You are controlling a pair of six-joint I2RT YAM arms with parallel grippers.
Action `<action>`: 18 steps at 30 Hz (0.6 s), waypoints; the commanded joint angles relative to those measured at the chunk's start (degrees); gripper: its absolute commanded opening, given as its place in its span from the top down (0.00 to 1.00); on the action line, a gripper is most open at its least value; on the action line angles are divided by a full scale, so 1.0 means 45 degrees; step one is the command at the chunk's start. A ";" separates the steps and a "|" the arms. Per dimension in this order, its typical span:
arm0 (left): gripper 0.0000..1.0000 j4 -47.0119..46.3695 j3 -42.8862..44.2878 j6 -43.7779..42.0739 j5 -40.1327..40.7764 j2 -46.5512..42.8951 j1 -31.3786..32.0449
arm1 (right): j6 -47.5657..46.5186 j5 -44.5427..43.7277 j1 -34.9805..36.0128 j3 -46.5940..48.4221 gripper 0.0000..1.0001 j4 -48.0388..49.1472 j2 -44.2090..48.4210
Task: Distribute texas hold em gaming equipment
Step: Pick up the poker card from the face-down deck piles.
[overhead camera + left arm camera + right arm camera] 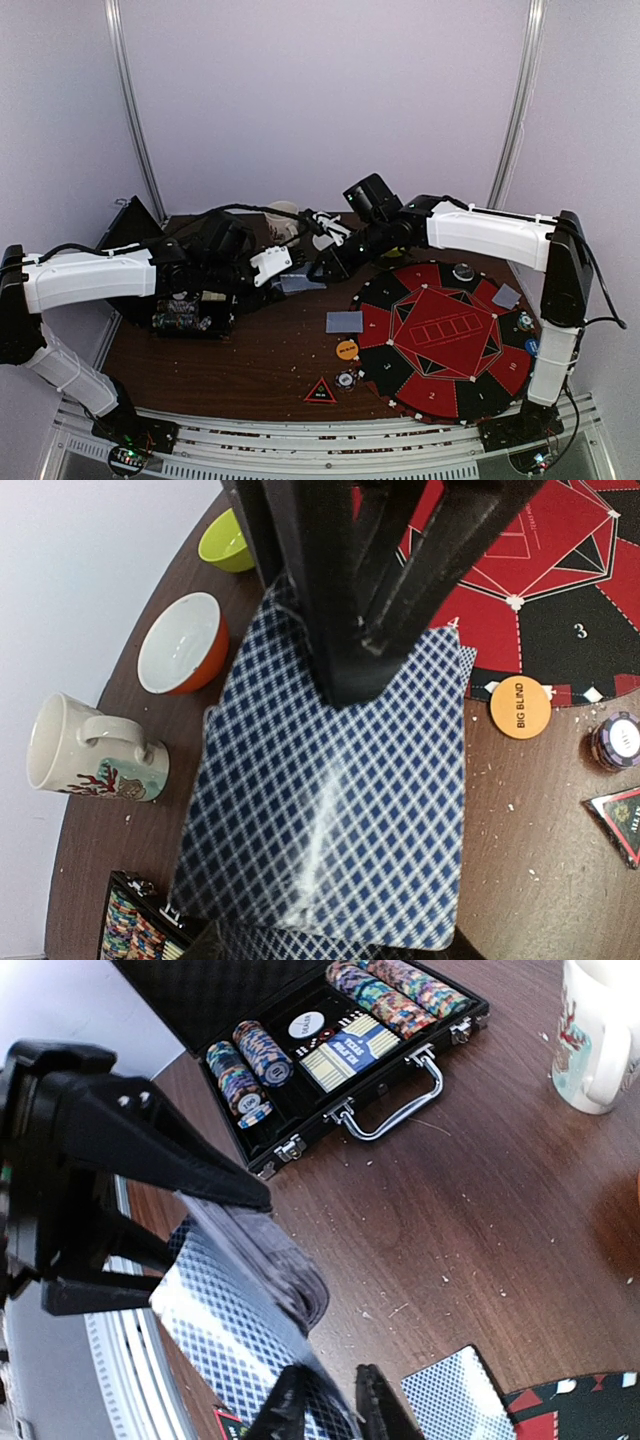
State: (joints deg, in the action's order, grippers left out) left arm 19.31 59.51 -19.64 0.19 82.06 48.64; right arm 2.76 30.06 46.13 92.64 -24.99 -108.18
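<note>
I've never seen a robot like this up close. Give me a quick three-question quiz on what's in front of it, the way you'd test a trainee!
1. True or false: the black chip case has its lid open.
2. What is printed on the orange disc? A) DEALER B) BIG BLIND C) SMALL BLIND
3. What do the left arm's jaws hold?

Key: 1 true; 2 B; 3 a deck of blue-checked cards.
</note>
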 commanded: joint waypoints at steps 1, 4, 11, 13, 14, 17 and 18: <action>0.55 -0.0756 0.0039 -0.0069 -0.0091 -0.0091 0.0011 | -0.0156 0.0192 -0.0074 0.0526 0.87 -0.0899 0.0504; 0.55 -0.0757 0.0039 -0.0069 -0.0095 -0.0097 0.0011 | -0.0360 0.0193 -0.0128 0.0697 0.93 -0.1352 0.0539; 0.55 -0.0719 0.0038 -0.0069 -0.0100 -0.0072 0.0011 | -0.1039 -0.0051 -0.0390 0.1653 1.00 -0.3088 0.0660; 0.55 -0.0719 0.0054 -0.0069 -0.0100 -0.0072 0.0011 | -0.1208 0.0206 -0.0665 0.1790 1.00 -0.3394 0.0894; 0.55 -0.0727 0.0057 -0.0069 -0.0100 -0.0082 0.0011 | -0.1353 0.0379 -0.0789 0.1822 1.00 -0.3514 0.1030; 0.55 -0.0726 0.0043 -0.0069 -0.0100 -0.0091 0.0011 | -0.1724 0.0739 -0.1284 0.1914 1.00 -0.3929 0.1544; 0.55 -0.0723 0.0044 -0.0069 -0.0100 -0.0077 0.0011 | -0.1786 0.0868 -0.1515 0.1930 1.00 -0.4054 0.1724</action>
State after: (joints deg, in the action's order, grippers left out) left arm 19.25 59.51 -19.64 0.19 82.06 48.64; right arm -2.50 31.55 42.59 99.15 -38.59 -105.47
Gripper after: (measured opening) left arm 0.451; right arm 0.008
